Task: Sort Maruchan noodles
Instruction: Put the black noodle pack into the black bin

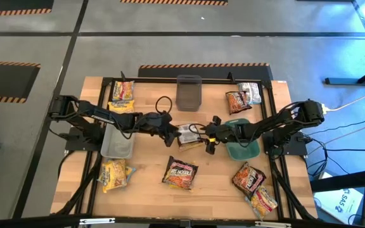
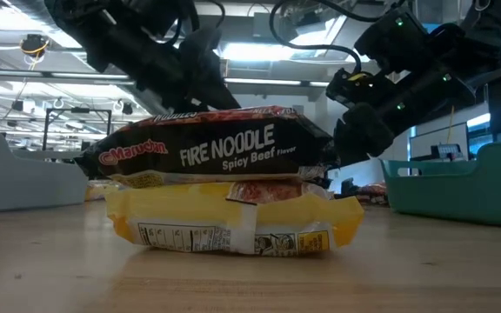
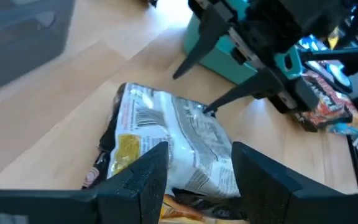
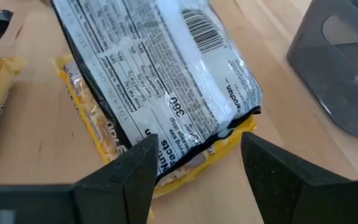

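1. While both arms are meeting mid-bench, the left end effector [image 1: 172, 134] and right end effector [image 1: 209, 144] are hovering spread beside the silver-white packet [image 1: 188, 134].
2. Sorting is looking barely begun: packets are lying scattered around the bench [image 1: 147, 166].

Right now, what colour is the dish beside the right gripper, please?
Teal green dish, clearest in the high view.

Maruchan noodles [image 1: 181, 173] – flat glossy packets, yellow, dark red and silver – lie scattered; two stacked mid-table
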Tool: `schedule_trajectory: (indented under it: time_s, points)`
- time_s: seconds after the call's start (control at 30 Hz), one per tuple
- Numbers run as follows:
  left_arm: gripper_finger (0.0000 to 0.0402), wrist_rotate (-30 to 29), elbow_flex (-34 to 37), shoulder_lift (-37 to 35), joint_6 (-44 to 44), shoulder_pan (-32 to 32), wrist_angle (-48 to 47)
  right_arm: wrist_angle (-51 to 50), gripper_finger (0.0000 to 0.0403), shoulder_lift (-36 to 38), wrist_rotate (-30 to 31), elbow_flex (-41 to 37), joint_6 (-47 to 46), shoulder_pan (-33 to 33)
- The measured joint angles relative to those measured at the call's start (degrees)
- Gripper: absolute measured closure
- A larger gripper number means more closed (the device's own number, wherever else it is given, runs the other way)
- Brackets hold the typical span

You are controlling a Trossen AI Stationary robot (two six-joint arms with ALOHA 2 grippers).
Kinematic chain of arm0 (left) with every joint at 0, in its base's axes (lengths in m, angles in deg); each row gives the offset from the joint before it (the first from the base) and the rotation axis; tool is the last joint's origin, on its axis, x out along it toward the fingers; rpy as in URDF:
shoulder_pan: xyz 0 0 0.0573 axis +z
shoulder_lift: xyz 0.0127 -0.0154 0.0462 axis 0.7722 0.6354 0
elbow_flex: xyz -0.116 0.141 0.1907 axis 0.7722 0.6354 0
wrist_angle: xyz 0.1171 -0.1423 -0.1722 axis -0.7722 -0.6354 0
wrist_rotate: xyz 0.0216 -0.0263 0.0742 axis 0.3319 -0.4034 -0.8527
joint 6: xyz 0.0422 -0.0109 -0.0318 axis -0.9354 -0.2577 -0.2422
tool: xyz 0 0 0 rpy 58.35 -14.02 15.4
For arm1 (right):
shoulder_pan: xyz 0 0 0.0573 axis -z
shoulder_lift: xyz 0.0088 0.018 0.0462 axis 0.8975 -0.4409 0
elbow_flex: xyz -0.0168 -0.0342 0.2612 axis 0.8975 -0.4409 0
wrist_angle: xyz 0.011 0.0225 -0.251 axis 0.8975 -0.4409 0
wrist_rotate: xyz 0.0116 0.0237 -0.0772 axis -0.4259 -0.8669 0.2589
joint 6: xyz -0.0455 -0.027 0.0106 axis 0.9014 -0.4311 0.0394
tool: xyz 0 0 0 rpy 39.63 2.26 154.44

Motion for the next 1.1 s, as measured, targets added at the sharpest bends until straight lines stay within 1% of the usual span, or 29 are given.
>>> schedule_trajectory:
  time_s: [0.17, 0.33, 0.43, 0.5, 0.6, 0.73, 0.8, 0.87, 1.0, 1.1]
  points:
    - [0.02, -2.9, 0.0, 0.0, 1.8, 0.0, -1.3, 0.0, 0.0187, 0.0, 0.0, 0.0, 0.0, 0.0]
    - [0.0152, -5.6, 0.0, 0.0, 2.7, -0.2, -3.2, 0.0, 0.0187, 0.0, 0.0, 0.0, 0.0, 0.0]
    - [0.0126, -5.3, 0.0, 0.0, 3.2, -0.8, -2.7, 0.0, 0.0187, 0.0, 0.1, 0.0, -0.1, 0.0]
    - [0.0116, -3.9, 0.0, -0.1, 3.3, -1.0, -1.8, 0.0, 0.0187, 0.0, 0.1, 0.0, -0.2, 0.0]
    - [0.0111, -1.9, 0.0, -0.1, 2.9, -1.4, -1.3, 0.0, 0.0187, 0.0, 0.1, 0.0, -0.2, 0.0]
    - [0.0111, -1.9, 0.0, 0.1, 2.9, -1.4, -1.6, 0.0, 0.0187, 0.0, 0.1, 0.0, -0.2, 0.0]
    - [0.0111, -2.2, 0.0, 0.3, 3.1, -1.3, -3.7, 0.0, 0.0187, 0.0, 0.0, 0.0, -0.3, 0.0]
    - [0.0111, -2.6, 0.0, 0.3, 5.3, -1.1, -5.4, 0.0, 0.0187, 0.0, 0.0, 0.0, -0.3, 0.0]
    - [0.0111, 1.5, 0.0, -2.2, 6.0, -0.2, -7.3, 0.0, 0.0187, 0.0, 0.1, 0.0, -0.3, 0.0]
    - [0.0111, 4.1, 0.1, -4.5, 1.2, -0.7, -8.9, 0.0, 0.0187, 0.0, 0.1, 0.0, -0.2, 0.0]
